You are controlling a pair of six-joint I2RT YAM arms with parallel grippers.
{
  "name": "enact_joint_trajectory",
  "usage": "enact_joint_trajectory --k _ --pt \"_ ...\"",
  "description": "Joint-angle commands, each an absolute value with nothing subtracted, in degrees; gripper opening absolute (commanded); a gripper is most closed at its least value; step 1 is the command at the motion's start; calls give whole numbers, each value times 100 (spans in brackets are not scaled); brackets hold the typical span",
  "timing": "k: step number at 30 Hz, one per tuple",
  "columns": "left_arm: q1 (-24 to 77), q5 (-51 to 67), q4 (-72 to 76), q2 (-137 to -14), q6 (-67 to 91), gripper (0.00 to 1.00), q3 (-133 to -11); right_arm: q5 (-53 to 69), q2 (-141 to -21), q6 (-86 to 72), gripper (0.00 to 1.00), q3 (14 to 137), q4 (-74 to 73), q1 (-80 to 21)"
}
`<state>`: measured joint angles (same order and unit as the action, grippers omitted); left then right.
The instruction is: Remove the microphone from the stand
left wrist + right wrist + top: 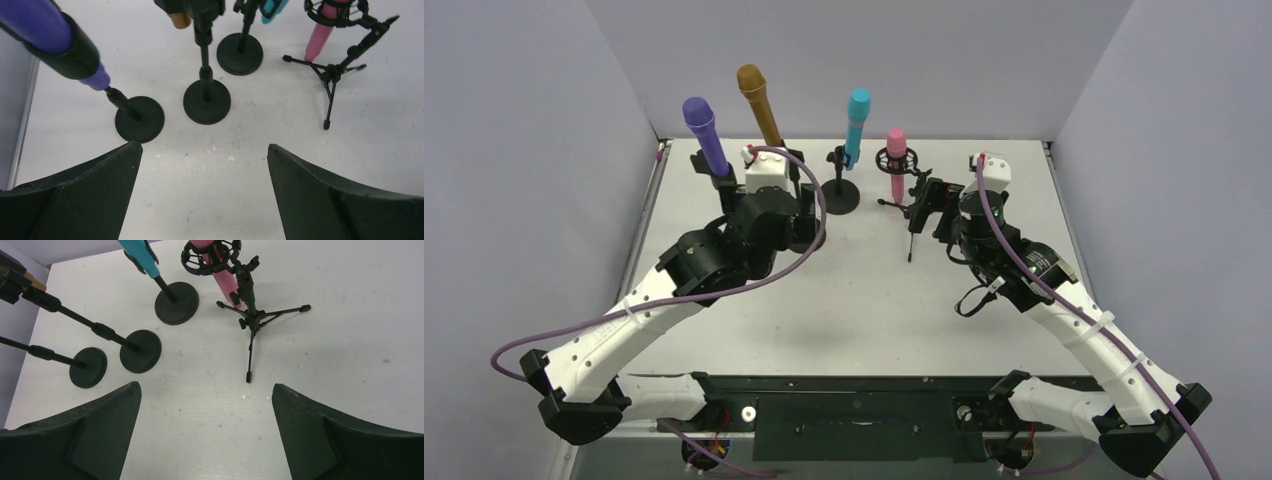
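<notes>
Several microphones stand in stands along the back of the table: purple (705, 135), gold (759, 103), cyan (856, 125) and pink (896, 160). The pink one sits in a shock mount on a black tripod (252, 315). The others are clipped to stands with round bases. My left gripper (204, 150) is open and empty, high above the table, at the height of the microphones. My right gripper (206, 387) is open and empty, well above the level of the tripod's near foot. The pink microphone (225, 282) is ahead of it.
The cyan microphone's round base (176, 302) stands left of the tripod. Grey walls close in the table (864, 300) on the left, back and right. The left arm's purple cable (809, 215) loops near the gold stand.
</notes>
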<state>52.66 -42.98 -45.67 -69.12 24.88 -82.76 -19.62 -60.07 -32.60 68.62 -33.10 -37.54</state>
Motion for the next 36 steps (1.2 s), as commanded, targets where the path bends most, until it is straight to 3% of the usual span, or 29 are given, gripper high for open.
enact_joint_trajectory --k 1,7,16,24,31,36 --pt "5230 -5265 -5432 -6609 3096 96 -9033 -1951 -6074 -3263 99 6974 -3170 -3753" --pt "5092 -6347 -6436 -6642 3797 96 -9514 -1821 -6081 -3283 99 6901 -3016 -3757" --pt "3911 -5840 -5800 -6906 3027 96 -10142 -1763 -5989 -3311 99 6826 -2966 -3753" --pt "3380 -4804 -4929 -7062 1874 96 -10300 -1772 -5835 -3331 99 6721 -2960 -3753" --pt "2521 -3029 -3373 -6683 1053 97 -9343 -1696 -5833 -3337 99 6680 -2926 -3758" --pt "2095 -2284 -3148 -6580 992 97 -9081 -1568 -5855 -3321 99 6699 -2857 -3766"
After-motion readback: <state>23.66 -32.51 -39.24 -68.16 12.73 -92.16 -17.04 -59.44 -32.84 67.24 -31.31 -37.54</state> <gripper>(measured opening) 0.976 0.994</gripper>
